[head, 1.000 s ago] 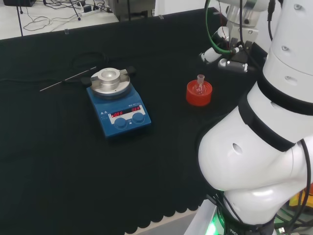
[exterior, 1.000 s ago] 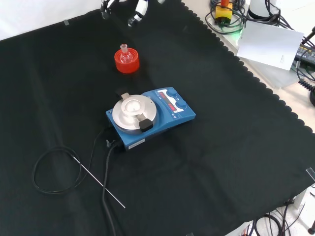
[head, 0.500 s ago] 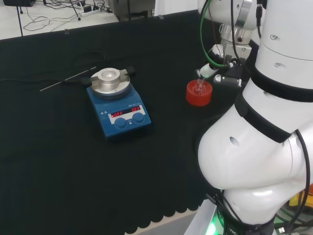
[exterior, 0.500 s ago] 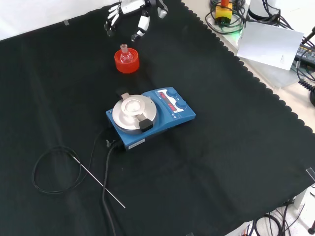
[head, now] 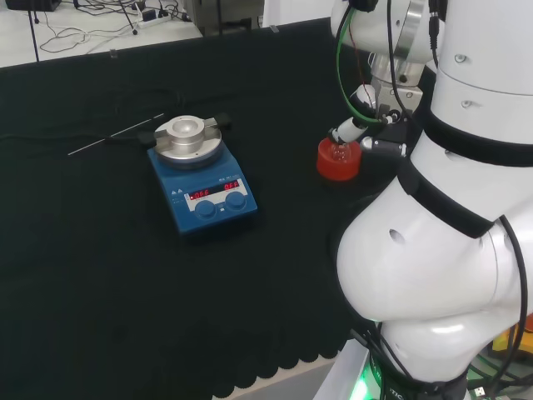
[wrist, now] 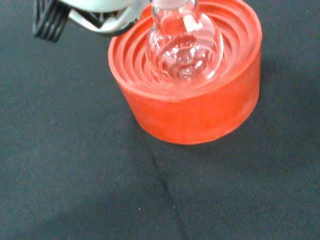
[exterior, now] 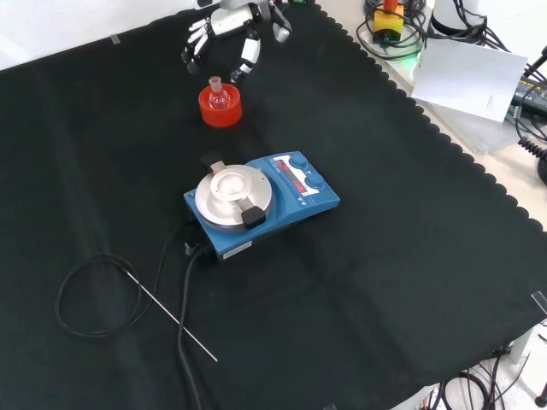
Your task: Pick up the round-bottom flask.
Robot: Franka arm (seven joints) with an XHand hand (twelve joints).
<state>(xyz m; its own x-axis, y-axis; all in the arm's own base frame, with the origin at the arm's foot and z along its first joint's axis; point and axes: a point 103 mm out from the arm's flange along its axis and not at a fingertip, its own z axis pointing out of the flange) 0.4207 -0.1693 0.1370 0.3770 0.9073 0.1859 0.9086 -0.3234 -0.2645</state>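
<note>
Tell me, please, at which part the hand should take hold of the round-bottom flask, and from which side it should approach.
Probably the short neck of the round-bottom flask, approached from above. The bulb sits sunk in the red ribbed stand, so its sides are hard to reach, while the neck stands upright and free above the rim. The hand hovers close by with spread fingers, not yet gripping.

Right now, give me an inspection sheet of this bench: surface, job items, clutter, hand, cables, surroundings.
Surface: black cloth with a scalloped edge, flat.
Job items: small clear flask upright in a red ribbed stand, not yet gripped.
Clutter: blue hotplate with a round metal top; thin metal rod lying on the cloth.
Hand: hand just behind the flask in the front view, fingers spread and pointing down.
Cables: black cord looped beside the hotplate.
Surroundings: white sheet and more cables off the cloth's edge.
</note>
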